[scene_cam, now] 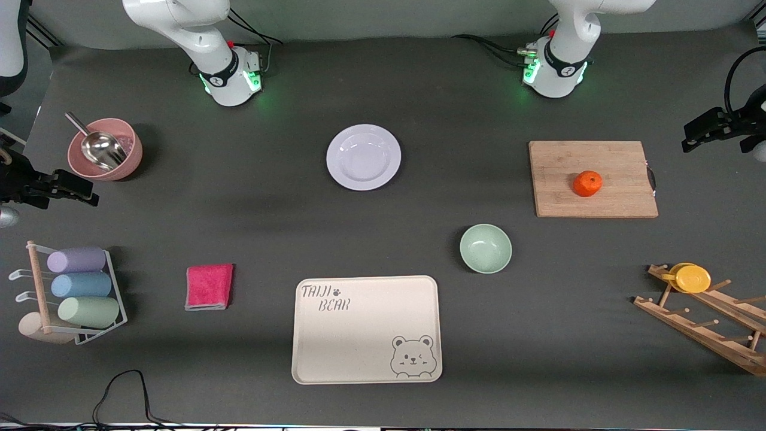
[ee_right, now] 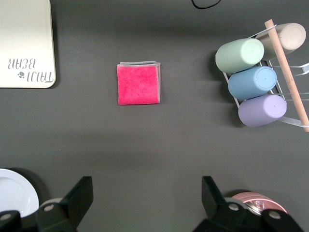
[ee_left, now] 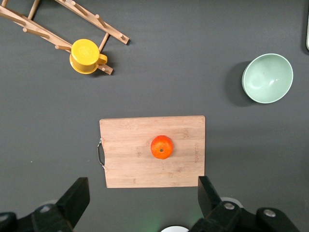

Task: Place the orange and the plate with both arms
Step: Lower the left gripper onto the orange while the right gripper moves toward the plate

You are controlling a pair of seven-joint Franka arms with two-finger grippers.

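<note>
**Orange on the board, plate bare, both claws up and wide**

The orange [scene_cam: 587, 184] sits on a wooden cutting board [scene_cam: 622, 157] toward the left arm's end of the counter [scene_cam: 239, 209], roughly in the middle of the board. In the left wrist view the left claw [ee_left: 142, 200] hangs high over the counter, above the edge of the board, with its fingers spread wide and nothing between them; the orange [ee_left: 161, 147] lies on the board [ee_left: 125, 145] clear of both fingertips.

The plate [scene_cam: 363, 157] lies flat on the counter between the two arm bases, with nothing on it. A green bowl [scene_cam: 485, 248] stands nearer to the front camera than the plate, between the plate and the board. Nearer still lies a cream tray [scene_cam: 366, 329] printed with a bear.

The right claw [ee_right: 147, 200] is up over bare counter, also spread wide and holding nothing. Its wrist view catches the rim of the plate [ee_right: 14, 195], a folded pink cloth [ee_right: 138, 83] and a wire rack of four pastel cups [ee_right: 253, 72].

At the right arm's end a pink bowl [scene_cam: 128, 158] holds a metal scoop [scene_cam: 99, 146]. At the left arm's end a yellow cup [scene_cam: 691, 278] hangs on a wooden peg rack [scene_cam: 706, 335].
</note>
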